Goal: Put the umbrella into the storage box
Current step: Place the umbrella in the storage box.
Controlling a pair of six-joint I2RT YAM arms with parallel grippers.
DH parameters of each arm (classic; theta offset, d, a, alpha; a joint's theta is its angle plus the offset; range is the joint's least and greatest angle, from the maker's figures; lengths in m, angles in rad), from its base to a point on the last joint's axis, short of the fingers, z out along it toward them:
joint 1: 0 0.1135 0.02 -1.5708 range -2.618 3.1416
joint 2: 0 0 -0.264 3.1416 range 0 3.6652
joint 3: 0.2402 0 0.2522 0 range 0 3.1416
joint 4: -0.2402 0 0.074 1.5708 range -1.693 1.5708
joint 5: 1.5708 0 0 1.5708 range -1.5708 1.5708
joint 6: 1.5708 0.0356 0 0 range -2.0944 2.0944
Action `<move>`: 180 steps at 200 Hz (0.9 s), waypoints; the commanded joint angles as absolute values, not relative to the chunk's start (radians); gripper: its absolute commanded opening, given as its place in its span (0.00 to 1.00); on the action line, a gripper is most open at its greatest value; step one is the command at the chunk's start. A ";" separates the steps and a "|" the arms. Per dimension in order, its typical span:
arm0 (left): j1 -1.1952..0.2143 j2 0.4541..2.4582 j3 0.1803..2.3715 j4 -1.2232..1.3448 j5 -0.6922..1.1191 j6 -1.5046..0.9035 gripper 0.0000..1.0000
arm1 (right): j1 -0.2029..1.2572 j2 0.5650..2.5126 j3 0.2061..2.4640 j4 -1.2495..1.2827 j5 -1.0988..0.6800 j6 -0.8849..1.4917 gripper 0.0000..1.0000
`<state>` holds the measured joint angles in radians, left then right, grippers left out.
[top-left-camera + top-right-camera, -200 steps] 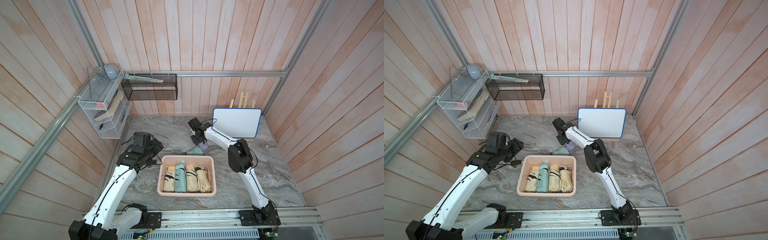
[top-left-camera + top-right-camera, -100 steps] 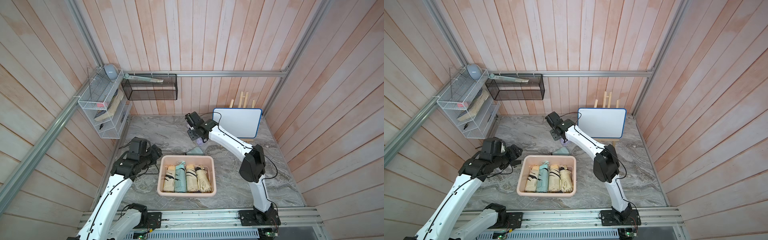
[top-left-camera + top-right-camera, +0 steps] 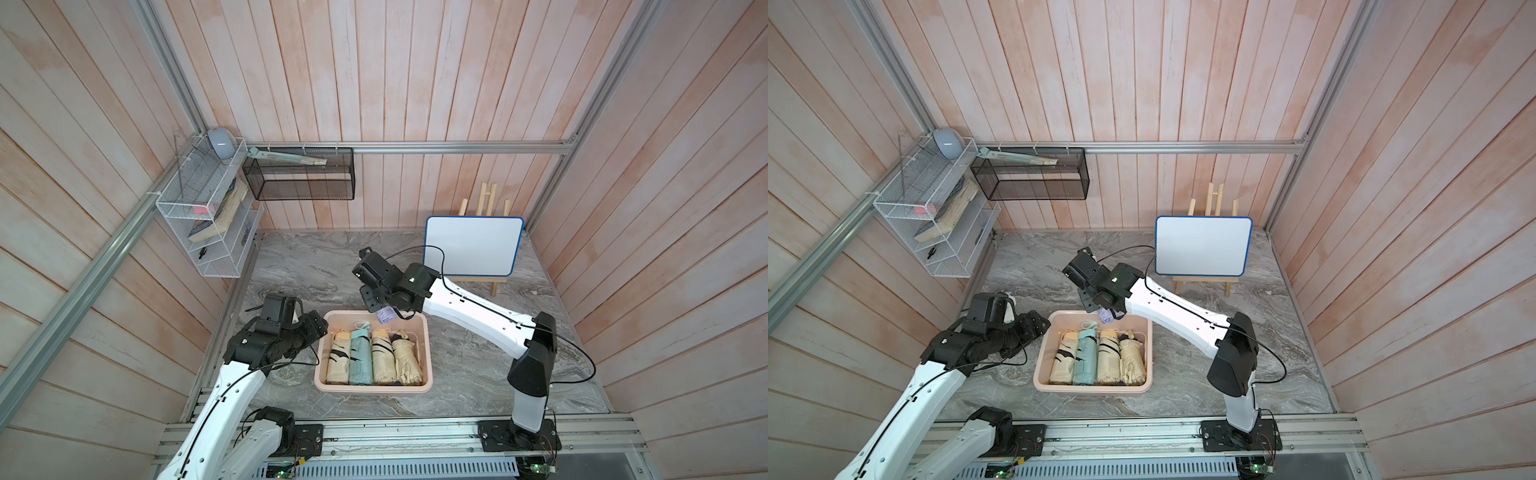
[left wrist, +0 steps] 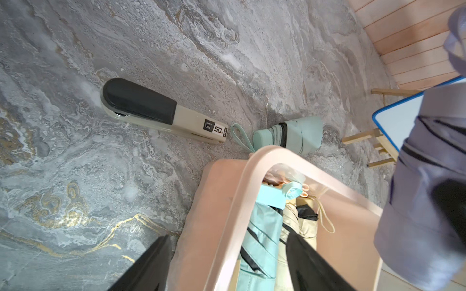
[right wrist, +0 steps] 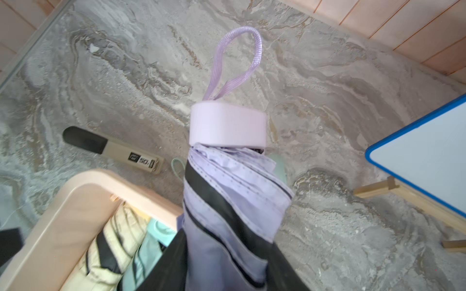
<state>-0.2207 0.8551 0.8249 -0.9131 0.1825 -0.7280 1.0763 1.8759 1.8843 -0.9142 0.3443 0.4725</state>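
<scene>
Right tool (image 3: 382, 309) grips a lilac umbrella (image 5: 227, 201), hanging just above the far rim of the box (image 3: 374, 389), which already holds four. Left tool (image 3: 316, 329) gapes beside the box's corner. Beyond it, a mint umbrella (image 4: 295, 136) waits on the desk.

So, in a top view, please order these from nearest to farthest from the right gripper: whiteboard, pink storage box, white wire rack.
1. storage box: just below it, in the middle.
2. whiteboard: at the back, right side.
3. white wire rack: high on the left side.
</scene>
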 commanded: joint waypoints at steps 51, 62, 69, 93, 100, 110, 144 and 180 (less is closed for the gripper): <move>-0.214 0.794 0.706 -0.877 0.328 -0.684 0.49 | 1.212 1.756 1.730 -1.025 0.307 0.823 0.42; -0.215 0.782 0.691 -0.870 0.349 -0.693 0.44 | 1.225 1.737 1.683 -1.031 0.308 0.864 0.41; -0.214 0.773 0.682 -0.864 0.361 -0.701 0.41 | 1.229 1.724 1.654 -1.034 0.306 0.892 0.41; -0.217 0.738 0.643 -0.843 0.400 -0.732 0.34 | 1.229 1.707 1.566 -1.053 0.312 0.957 0.39; -0.218 0.729 0.632 -0.837 0.410 -0.741 0.33 | 1.229 1.708 1.550 -1.061 0.321 0.965 0.39; -0.222 0.718 0.621 -0.827 0.421 -0.754 0.29 | 1.229 1.713 1.535 -1.072 0.341 0.976 0.40; -0.250 0.709 0.603 -0.803 0.433 -0.791 0.26 | 1.206 1.718 1.463 -1.060 0.358 0.980 0.40; -0.339 0.712 0.596 -0.770 0.397 -0.855 0.24 | 1.189 1.702 1.417 -1.080 0.396 0.988 0.41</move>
